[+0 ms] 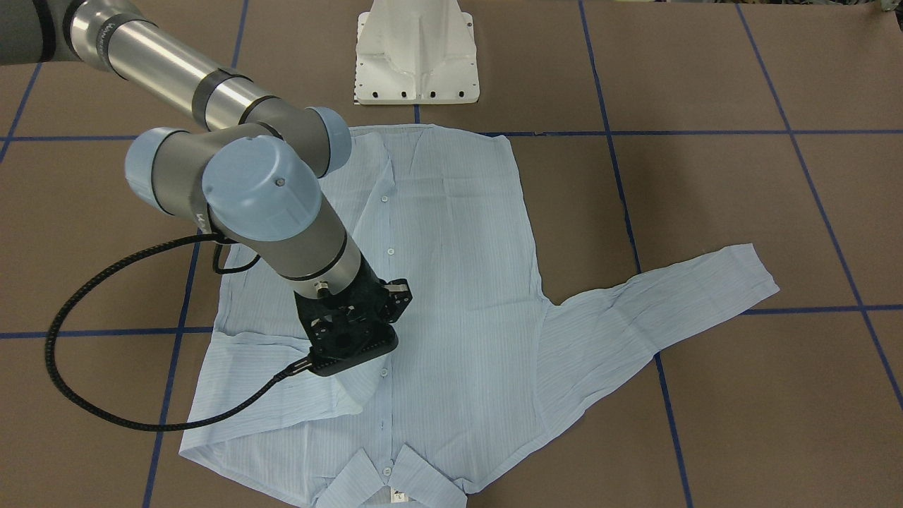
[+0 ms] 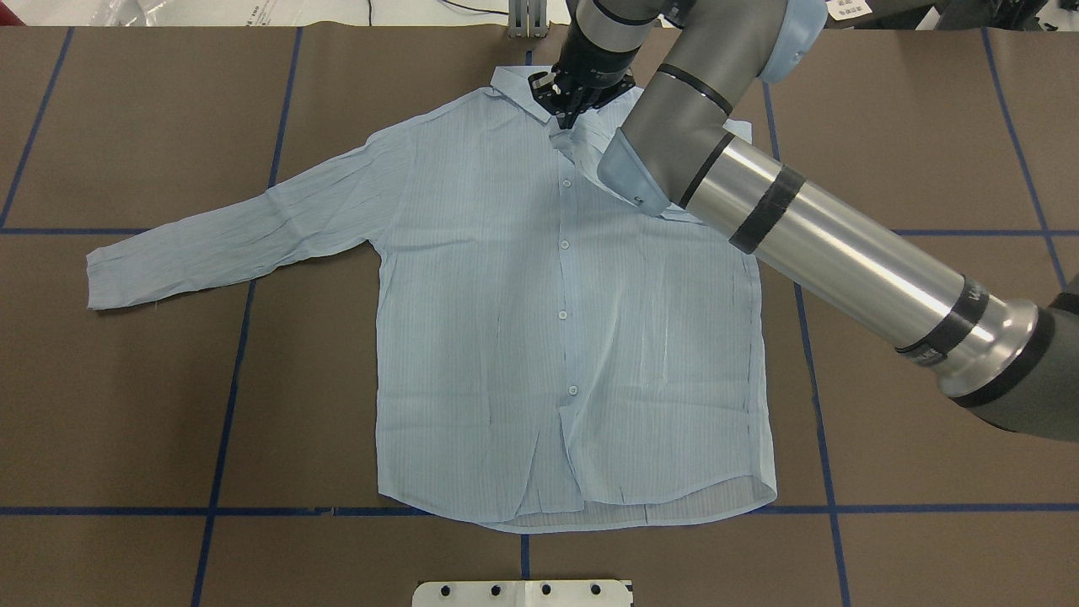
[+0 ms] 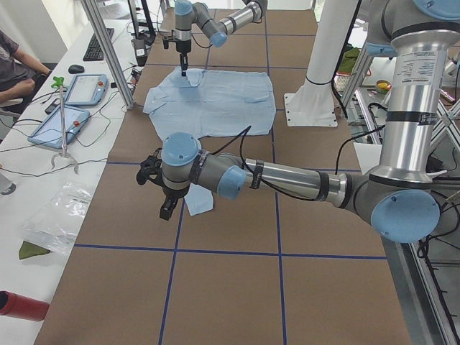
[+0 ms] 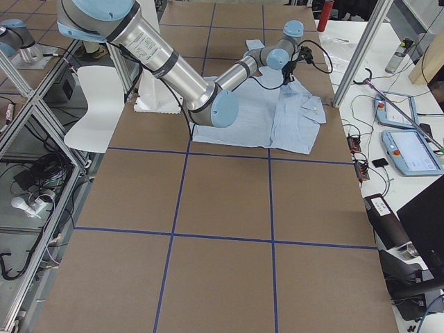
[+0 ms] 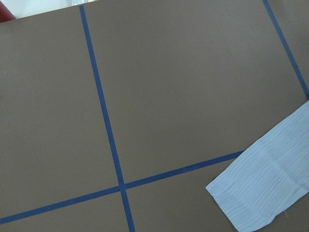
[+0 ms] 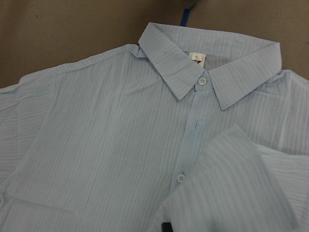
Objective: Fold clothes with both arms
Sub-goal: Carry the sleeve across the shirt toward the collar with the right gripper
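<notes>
- Close by the robot's white base point(image 2: 523, 593), the bottom edge of the light blue shirt point(image 2: 489, 320) lies flat on the brown table point(image 2: 126, 405).
- Next, the shirt is face up, buttoned, with its small buttons point(image 2: 563, 314) running in a line away from the robot.
- Blue tape lines point(image 2: 228, 379) cross the table under and around it.
- On the robot's left, the left sleeve point(image 2: 228, 236) is stretched out to the side, and its cuff point(image 5: 270, 179) lies flat on the table.
- The left arm point(image 3: 287, 180) reaches out low, and the left gripper point(image 3: 167, 207) hangs over the table near that cuff (I cannot tell if its fingers are apart or together).
- The right sleeve point(image 1: 268, 402) is folded in over the chest, with its end point(image 6: 231, 154) held up above the front by the right gripper just below the collar.
- The right arm point(image 2: 843, 261) reaches across the shirt.
- Farthest off, the right gripper point(image 2: 569, 110) points down right above the folded sleeve, beside the collar point(image 6: 212, 58); it pinches the sleeve's end.
- A little white label point(image 6: 197, 57) sits inside the collar.
</notes>
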Motion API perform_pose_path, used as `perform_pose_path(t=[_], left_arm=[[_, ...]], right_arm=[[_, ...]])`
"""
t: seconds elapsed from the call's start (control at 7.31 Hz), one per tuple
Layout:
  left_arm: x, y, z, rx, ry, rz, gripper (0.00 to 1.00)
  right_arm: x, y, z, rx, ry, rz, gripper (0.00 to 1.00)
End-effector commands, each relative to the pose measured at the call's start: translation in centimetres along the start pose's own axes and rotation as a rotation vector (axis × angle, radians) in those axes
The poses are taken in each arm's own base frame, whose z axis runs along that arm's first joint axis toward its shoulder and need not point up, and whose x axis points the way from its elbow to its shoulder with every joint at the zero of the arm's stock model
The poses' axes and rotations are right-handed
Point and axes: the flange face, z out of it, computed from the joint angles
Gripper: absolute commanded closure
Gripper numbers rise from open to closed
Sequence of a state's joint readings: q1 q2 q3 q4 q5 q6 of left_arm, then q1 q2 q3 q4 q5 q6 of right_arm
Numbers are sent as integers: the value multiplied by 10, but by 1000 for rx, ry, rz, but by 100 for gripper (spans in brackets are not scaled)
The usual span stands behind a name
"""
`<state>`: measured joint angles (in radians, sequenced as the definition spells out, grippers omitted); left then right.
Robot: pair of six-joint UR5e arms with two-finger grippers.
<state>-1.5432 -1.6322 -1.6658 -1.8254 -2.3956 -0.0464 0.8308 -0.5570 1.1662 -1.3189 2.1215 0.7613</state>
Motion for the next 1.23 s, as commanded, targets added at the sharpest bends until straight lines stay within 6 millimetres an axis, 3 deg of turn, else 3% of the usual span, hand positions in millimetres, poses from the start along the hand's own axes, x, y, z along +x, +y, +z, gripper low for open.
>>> perform_pose_path(t=[0.0, 0.14, 0.27, 0.41, 0.55, 0.68, 1.09], left_arm=[[-1, 0, 1, -2, -1, -3, 1], [-1, 1, 1, -3, 0, -6, 1], [-1, 1, 1, -3, -1, -9, 1], [-2, 0, 2, -4, -1, -10, 1], [-1, -3, 1, -2, -1, -6, 1], [-1, -4, 1, -1, -1, -7, 1], [-3, -2, 3, -4, -1, -13, 1]], right_arm=[[-33, -2, 31, 16, 9, -36, 100], [-33, 3, 47, 4, 16, -40, 100], [-44, 17, 69, 2, 24, -59, 90], [-90, 47, 93, 64, 25, -131, 1], [-138, 62, 94, 145, 0, -171, 0], [-159, 64, 91, 196, 21, -185, 0], [-152, 61, 91, 202, 37, -163, 0]])
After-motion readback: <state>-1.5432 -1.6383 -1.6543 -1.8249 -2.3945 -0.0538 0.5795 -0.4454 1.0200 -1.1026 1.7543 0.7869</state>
